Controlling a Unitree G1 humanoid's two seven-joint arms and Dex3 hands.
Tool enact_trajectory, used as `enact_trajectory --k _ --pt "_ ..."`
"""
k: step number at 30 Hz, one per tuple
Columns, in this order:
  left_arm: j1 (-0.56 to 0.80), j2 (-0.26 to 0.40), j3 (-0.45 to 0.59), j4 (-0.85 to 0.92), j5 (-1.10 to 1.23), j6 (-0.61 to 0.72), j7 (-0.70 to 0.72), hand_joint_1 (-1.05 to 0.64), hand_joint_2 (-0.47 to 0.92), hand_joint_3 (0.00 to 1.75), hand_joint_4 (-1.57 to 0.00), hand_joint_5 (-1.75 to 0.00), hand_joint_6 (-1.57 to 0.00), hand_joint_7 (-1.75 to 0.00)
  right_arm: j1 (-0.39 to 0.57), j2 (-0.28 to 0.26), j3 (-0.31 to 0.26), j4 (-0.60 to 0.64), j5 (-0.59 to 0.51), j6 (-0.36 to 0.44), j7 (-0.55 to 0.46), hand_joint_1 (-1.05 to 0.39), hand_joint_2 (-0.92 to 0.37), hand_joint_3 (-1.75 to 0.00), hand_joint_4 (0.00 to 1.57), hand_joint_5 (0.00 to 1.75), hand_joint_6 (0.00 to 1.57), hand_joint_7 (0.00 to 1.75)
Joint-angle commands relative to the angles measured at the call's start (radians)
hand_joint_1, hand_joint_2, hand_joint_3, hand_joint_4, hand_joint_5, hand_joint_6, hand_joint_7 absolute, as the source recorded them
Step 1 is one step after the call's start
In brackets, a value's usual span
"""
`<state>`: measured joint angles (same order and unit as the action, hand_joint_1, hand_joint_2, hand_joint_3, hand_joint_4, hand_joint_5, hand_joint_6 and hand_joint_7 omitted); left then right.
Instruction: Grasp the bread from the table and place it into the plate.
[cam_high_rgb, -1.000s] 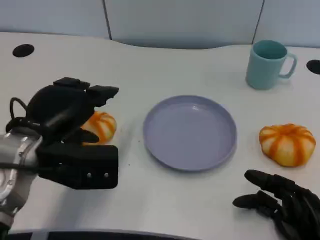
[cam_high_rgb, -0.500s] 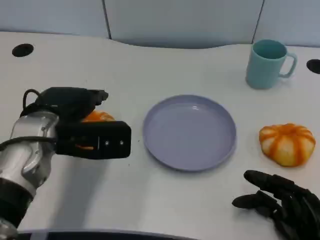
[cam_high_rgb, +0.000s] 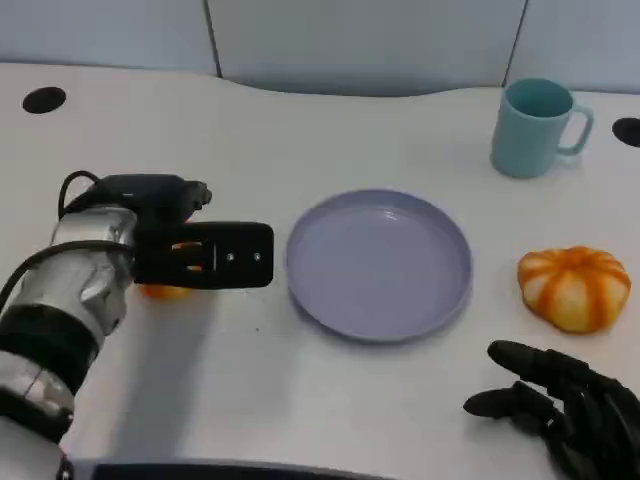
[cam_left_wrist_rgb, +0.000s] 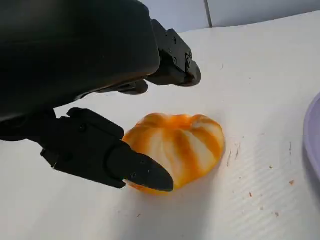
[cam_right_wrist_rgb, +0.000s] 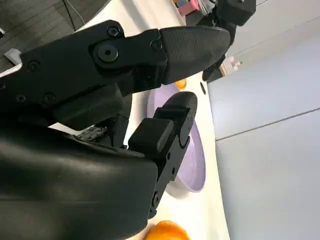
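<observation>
An orange-striped bread roll (cam_left_wrist_rgb: 180, 145) lies on the white table left of the plate. My left hand (cam_high_rgb: 175, 245) hovers over it and hides most of it in the head view, where an orange sliver of the roll (cam_high_rgb: 163, 291) peeks out. In the left wrist view the thumb (cam_left_wrist_rgb: 120, 162) touches the roll's side while the other fingers (cam_left_wrist_rgb: 172, 62) stay spread beyond it, clear of it. The lavender plate (cam_high_rgb: 380, 265) stands bare at the table's middle. A second striped roll (cam_high_rgb: 573, 287) lies right of the plate. My right hand (cam_high_rgb: 565, 405) rests near the front right edge, fingers apart, holding nothing.
A teal mug (cam_high_rgb: 535, 128) stands at the back right, beyond the plate. Two dark round holes (cam_high_rgb: 44, 99) mark the table's far corners. The plate's edge (cam_left_wrist_rgb: 315, 140) shows close beside the left roll. The right wrist view catches the plate (cam_right_wrist_rgb: 195, 155) and the second roll (cam_right_wrist_rgb: 167, 231).
My left hand has turned and dropped lower over the left roll, covering more of it, with the forearm swung in behind. The right hand, plate, mug and second roll have stayed put.
</observation>
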<state>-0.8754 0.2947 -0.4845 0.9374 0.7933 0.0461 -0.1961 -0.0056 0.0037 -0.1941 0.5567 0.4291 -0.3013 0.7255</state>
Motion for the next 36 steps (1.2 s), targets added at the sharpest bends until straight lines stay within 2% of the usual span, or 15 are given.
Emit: enact_trajectory --k 1,11,22,36 --pt "-0.066 -0.026 -0.022 0.121 -0.008 -0.013 0.046 -0.49 0.8 0.0 -0.13 -0.15 -0.26 0.0 0.023 -0.003 -0.004 0.001 0.009 0.031 -0.004 -0.73 -0.92 -0.29 0.6 0.89 0.91 0.0" --pt "-0.137 -0.076 -0.062 0.282 -0.012 -0.022 0.089 -0.49 0.78 0.0 -0.1 -0.14 -0.26 0.0 0.034 -0.003 -0.002 -0.01 -0.001 0.028 -0.012 -0.75 -0.92 -0.29 0.6 0.9 0.91 0.01" --pt "-0.164 -0.101 -0.083 0.352 -0.02 -0.009 0.1 -0.45 0.76 0.0 -0.11 -0.14 -0.26 0.0 0.055 -0.004 0.002 -0.043 0.004 0.041 -0.01 -0.73 -0.92 -0.31 0.61 0.92 0.91 0.0" --pt "-0.153 -0.117 -0.116 0.393 -0.017 -0.024 0.15 -0.33 0.78 0.0 -0.09 -0.11 -0.26 -0.01 0.068 -0.006 0.002 -0.05 0.002 0.039 -0.007 -0.74 -0.92 -0.3 0.61 0.93 0.92 0.01"
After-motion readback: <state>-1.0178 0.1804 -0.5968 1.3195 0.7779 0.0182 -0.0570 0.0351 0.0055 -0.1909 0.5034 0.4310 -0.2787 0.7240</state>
